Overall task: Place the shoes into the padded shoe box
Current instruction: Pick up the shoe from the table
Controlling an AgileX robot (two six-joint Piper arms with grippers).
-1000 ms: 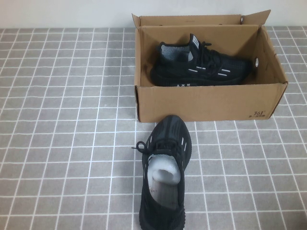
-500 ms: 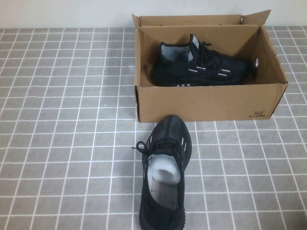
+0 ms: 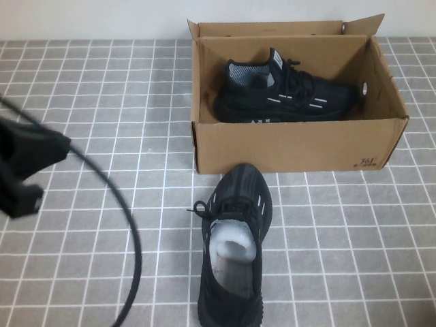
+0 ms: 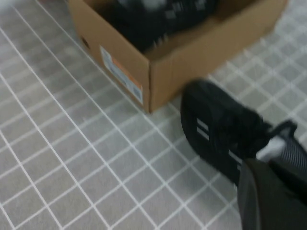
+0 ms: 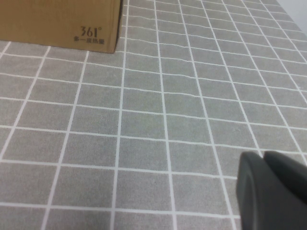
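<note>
Left arm (image 3: 24,167) hung at the left edge of the high view, its cable (image 3: 116,225) looping down. Left gripper (image 4: 268,201) and right gripper (image 5: 273,189) showed only as dark corners in the wrist views.

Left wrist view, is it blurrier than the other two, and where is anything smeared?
Left wrist view: soft throughout, box and loose shoe smeared. High view: sharp on box and shoes, only the left gripper at its left edge blurred. Right wrist view: crisp tiles and box print, right gripper dark at one corner.
</note>
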